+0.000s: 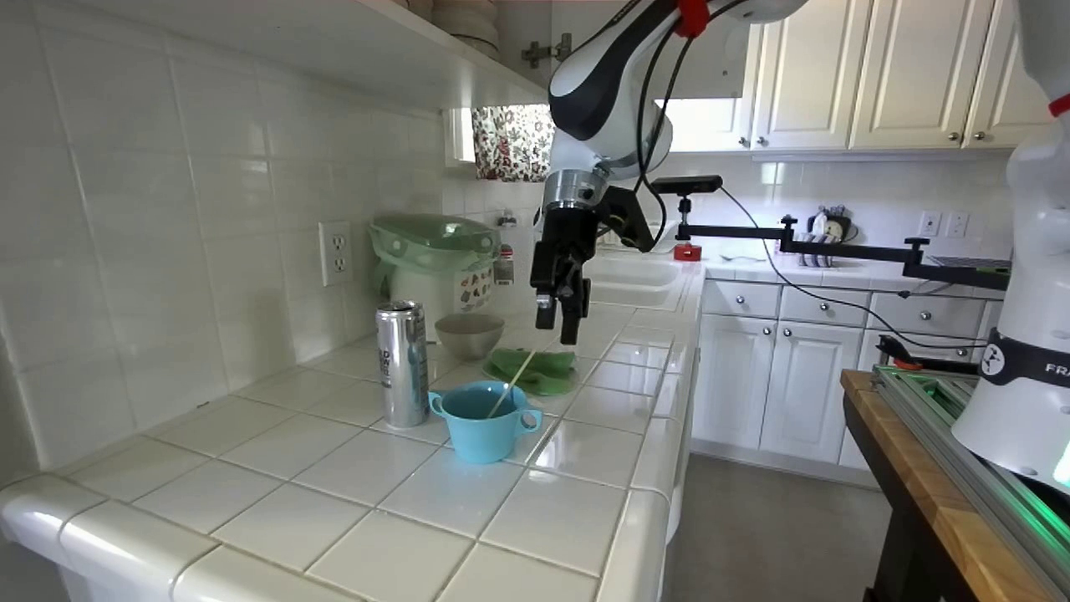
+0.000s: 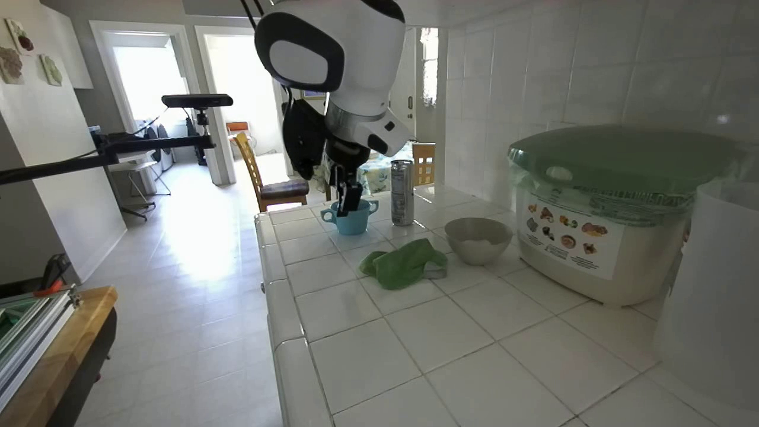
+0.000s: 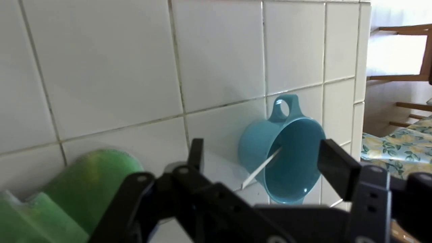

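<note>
Pincer [image 1: 559,319] hung spread and empty above the table [image 1: 401,535], pointing down, near but clear of the blue cup [image 1: 482,432]. That cup sat upright on its base beside the can [image 1: 403,364]; the thin stick [image 1: 512,384] in it slanted against the rim, likely because the wide mouth couldn't hold it straight. Green cloth [image 2: 403,267] lay bunched near the bowl [image 2: 477,246], presumably too limp to hold a shape.
</note>
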### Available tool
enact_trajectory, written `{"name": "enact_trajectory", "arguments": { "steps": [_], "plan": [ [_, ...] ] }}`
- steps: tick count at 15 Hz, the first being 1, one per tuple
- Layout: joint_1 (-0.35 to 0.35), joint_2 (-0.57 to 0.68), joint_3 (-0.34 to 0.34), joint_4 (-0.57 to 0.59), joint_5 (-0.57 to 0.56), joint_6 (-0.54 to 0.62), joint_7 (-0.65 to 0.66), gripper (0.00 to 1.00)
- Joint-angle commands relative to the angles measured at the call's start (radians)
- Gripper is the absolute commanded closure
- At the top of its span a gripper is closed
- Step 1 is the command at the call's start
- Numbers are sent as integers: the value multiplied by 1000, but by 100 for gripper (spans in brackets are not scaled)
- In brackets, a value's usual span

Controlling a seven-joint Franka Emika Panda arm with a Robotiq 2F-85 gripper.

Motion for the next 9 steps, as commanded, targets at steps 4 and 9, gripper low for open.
{"name": "enact_trajectory", "arguments": {
  "steps": [4, 9],
  "plan": [
    [16, -55, -15, -61, 40, 79, 19, 34],
    [15, -35, -15, -39, 31, 117, 18, 39]
  ]
}}
